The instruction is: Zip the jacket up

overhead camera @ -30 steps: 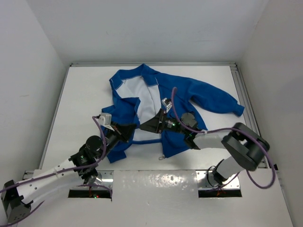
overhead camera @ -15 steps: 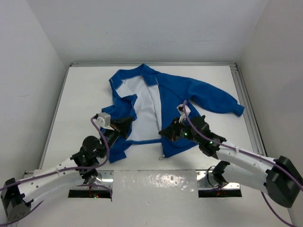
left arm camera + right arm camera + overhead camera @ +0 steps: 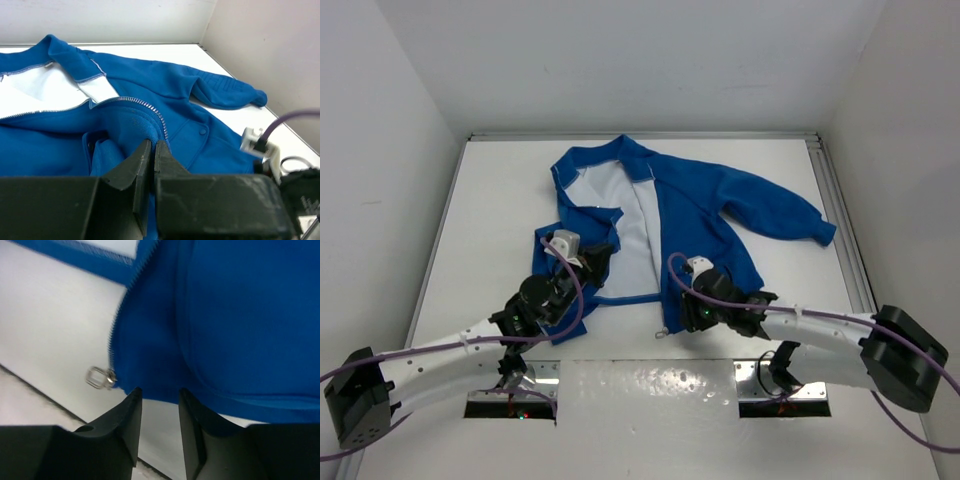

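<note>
The bright blue jacket (image 3: pixel 720 200) lies open on the white table, white lining up. My left gripper (image 3: pixel 603 256) is at the zip edge of the left front panel. In the left wrist view its jaws (image 3: pixel 152 144) are pressed together, with a fold of the jacket (image 3: pixel 150 85) bunched at the tips beside the zipper teeth (image 3: pixel 145 102). My right gripper (image 3: pixel 682 312) hovers at the bottom hem of the right panel. Its jaws (image 3: pixel 160 392) stand apart over bare table, just short of the jacket's hem (image 3: pixel 240 315). The small metal pull (image 3: pixel 100 377) lies left of them, at the hem corner (image 3: pixel 663 335).
White walls close in the table on three sides. A shiny metal plate (image 3: pixel 650 385) runs along the near edge between the arm bases. The jacket's right sleeve (image 3: pixel 790 215) reaches toward the right rail (image 3: pixel 835 200). The right arm's wrist (image 3: pixel 265 150) shows in the left wrist view.
My right gripper has swung from the middle of the jacket down to its bottom hem near the pull. My left gripper has barely moved, still holding the left panel's edge.
</note>
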`<action>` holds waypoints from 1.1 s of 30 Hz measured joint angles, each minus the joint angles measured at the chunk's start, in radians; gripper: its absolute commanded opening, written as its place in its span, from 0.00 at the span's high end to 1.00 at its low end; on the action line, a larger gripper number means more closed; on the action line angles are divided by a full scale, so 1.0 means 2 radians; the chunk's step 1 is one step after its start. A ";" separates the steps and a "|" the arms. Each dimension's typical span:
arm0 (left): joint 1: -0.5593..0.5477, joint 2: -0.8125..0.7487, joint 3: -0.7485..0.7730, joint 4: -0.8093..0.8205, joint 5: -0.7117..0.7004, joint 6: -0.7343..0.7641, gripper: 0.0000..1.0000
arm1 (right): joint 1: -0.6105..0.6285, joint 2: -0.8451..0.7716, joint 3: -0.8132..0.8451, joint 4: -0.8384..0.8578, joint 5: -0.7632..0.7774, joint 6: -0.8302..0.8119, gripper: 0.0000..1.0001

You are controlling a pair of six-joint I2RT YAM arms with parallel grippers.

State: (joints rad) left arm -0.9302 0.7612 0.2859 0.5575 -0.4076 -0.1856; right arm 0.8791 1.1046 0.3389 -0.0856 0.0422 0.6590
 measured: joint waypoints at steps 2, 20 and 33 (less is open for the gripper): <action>0.000 0.000 0.000 -0.001 0.000 -0.003 1.00 | 0.020 0.021 0.006 -0.012 0.017 -0.004 0.60; 0.000 -0.010 0.000 -0.006 -0.004 -0.027 1.00 | 0.069 0.081 0.053 -0.029 0.080 -0.017 0.49; 0.000 -0.027 0.000 -0.014 -0.020 -0.030 1.00 | 0.107 0.131 0.082 -0.039 0.113 -0.016 0.50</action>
State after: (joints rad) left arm -0.9298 0.7067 0.2859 0.5304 -0.4473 -0.2451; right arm 1.0924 1.3670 0.5026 -0.1631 0.2676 0.6277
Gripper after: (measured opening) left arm 0.027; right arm 0.513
